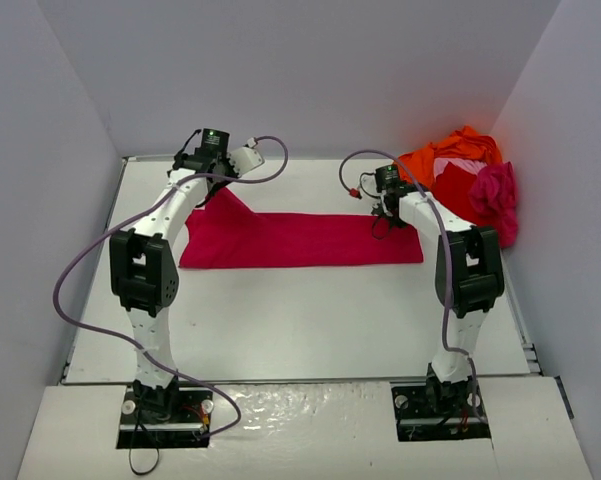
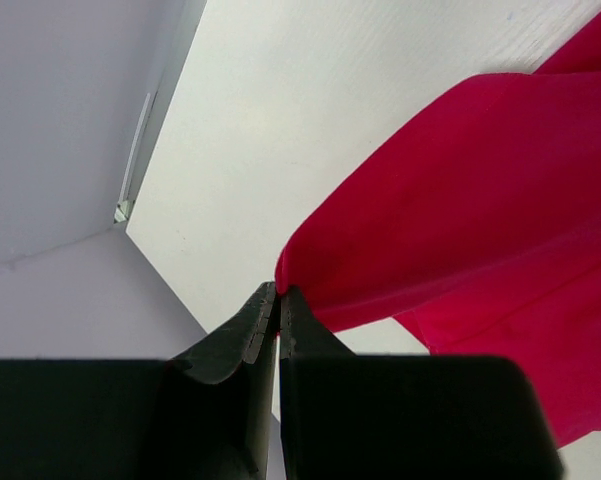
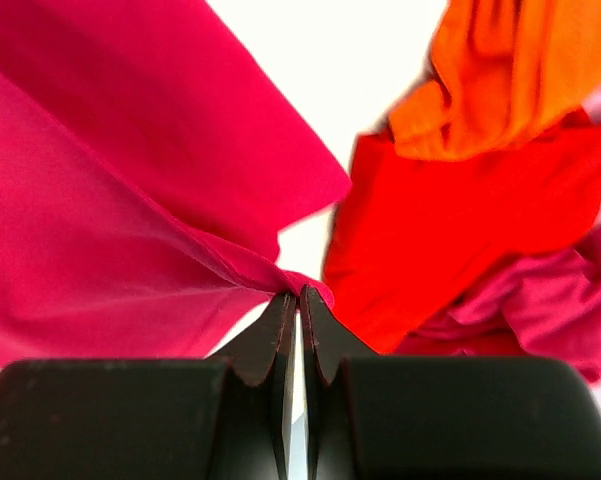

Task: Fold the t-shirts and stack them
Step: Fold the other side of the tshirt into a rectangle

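The crimson t-shirt is clenched at opposite ends by the left tool and the right tool. The other t-shirts are heaped at the far right of the table.

Flat white matte tabletop, rectangular, filling the middle of the overhead view. Boxed in at the left, back and right by plain pale grey walls. Along the near edge, a glossy white board, slightly wrinkled. In the left wrist view, a narrow seam at the junction of wall and tabletop.
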Motion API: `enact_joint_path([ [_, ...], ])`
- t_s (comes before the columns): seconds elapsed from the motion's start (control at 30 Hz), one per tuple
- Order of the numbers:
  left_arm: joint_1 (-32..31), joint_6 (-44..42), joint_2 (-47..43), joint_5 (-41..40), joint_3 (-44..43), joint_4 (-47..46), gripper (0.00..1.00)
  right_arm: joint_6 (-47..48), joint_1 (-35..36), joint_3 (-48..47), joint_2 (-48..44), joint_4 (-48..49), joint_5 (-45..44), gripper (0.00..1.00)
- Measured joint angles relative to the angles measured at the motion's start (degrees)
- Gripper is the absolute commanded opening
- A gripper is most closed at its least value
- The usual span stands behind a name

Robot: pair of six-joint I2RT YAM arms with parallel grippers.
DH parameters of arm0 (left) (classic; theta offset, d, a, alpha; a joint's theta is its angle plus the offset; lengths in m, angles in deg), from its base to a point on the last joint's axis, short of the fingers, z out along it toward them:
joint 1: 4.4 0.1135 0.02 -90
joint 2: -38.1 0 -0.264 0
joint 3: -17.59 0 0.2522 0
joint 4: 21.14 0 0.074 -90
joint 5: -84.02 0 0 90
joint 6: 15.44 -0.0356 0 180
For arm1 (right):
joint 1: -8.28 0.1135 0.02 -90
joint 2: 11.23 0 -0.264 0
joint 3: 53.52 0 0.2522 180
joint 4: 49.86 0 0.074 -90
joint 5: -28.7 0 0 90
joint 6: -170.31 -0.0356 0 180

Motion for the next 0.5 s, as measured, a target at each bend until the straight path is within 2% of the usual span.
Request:
enact_joint_path([
  [0.23, 0.0, -0.3, 0.2, 0.3, -0.2, 0.1, 0.0, -0.6, 0.0, -4.8, 7.8, -0.1, -1.1, 0.0],
  [0.5, 0.0, -0.8, 4.0, 0.3, -2.1, 0.5, 0.0, -1.6, 0.0, -5.8, 12.5, 0.0, -3.3, 0.0],
])
